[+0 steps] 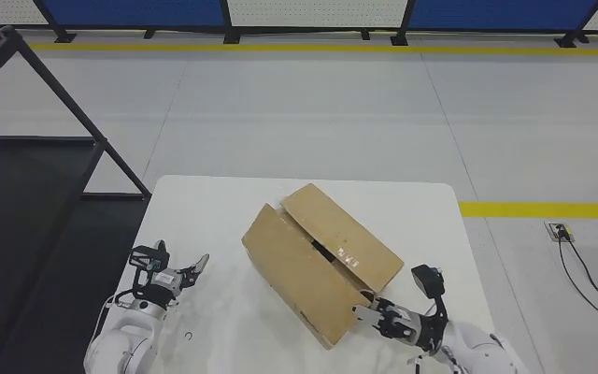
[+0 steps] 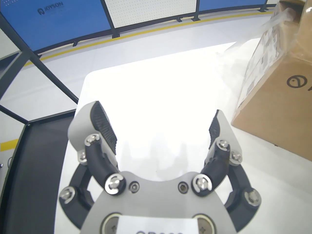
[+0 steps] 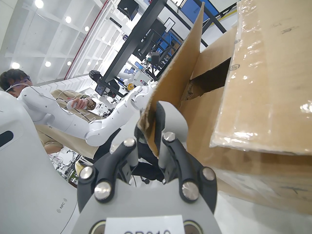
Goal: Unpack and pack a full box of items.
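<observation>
Right pincer (image 3: 154, 122) sits closest to us, at the near right edge of the tabletop (image 1: 215, 206), and we see it opening around the torn corner of a cardboard flap (image 3: 180, 69): one finger each side, cardboard loose btw them. That flap stands up from the box (image 3: 256, 169), w/ a dark gap (image 3: 212, 79) into the inside just behind it; contents we can't make out. From above, the right pincer (image 1: 366, 315) meets the box (image 1: 318, 271) at its near right corner. We see the box as plain brown cardboard, lying askew on the tabletop approx mid-way across, top flaps mostly folded down w/ a thin dark slit btw them. Clear tape (image 3: 258, 37) covers the top panel (image 3: 280, 79) next to the gap. Left pincer (image 2: 157, 115) is spread wide, its ribbed pads (image 2: 103, 122) far apart, held over bare tabletop (image 2: 158, 79) near the left edge, well apart from the box (image 2: 275, 93). We note printed labels (image 2: 263, 54) under film on the box side facing that arm. Top view has the left pincer (image 1: 182, 254) near the front left corner. Black metal frame (image 1: 56, 168) stands on the floor beside the tabletop's left edge.
</observation>
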### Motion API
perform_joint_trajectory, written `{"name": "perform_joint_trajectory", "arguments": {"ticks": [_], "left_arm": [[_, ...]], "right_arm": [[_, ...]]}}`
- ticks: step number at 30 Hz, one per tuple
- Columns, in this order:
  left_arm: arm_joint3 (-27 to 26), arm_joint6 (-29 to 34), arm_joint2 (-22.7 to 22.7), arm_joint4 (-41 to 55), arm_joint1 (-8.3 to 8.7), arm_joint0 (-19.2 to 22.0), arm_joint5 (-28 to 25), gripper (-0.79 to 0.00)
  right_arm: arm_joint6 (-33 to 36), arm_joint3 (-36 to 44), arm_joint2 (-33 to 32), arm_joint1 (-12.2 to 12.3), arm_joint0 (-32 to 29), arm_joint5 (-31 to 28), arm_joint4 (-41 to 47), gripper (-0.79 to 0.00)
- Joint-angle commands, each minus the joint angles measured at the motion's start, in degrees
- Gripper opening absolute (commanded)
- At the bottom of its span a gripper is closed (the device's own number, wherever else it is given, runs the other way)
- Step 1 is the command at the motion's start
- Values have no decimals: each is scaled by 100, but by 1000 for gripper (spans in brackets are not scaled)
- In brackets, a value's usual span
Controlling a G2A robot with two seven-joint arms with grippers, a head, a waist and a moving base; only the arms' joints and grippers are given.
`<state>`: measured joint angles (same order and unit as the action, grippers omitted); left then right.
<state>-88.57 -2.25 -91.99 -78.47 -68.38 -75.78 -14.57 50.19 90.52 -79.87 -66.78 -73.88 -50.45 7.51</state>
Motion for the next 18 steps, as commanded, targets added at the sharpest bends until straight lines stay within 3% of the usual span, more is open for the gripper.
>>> {"name": "perform_joint_trajectory", "arguments": {"ticks": [1,18], "left_arm": [[0,-8,-1,1,0,-1,-4,0],[167,-59,23,29,13,169,8,0]], "right_arm": [[-61,119,-115,30,-117,-8,-37,0],[-1023,319,-953,178,-657,567,-208,0]]}}
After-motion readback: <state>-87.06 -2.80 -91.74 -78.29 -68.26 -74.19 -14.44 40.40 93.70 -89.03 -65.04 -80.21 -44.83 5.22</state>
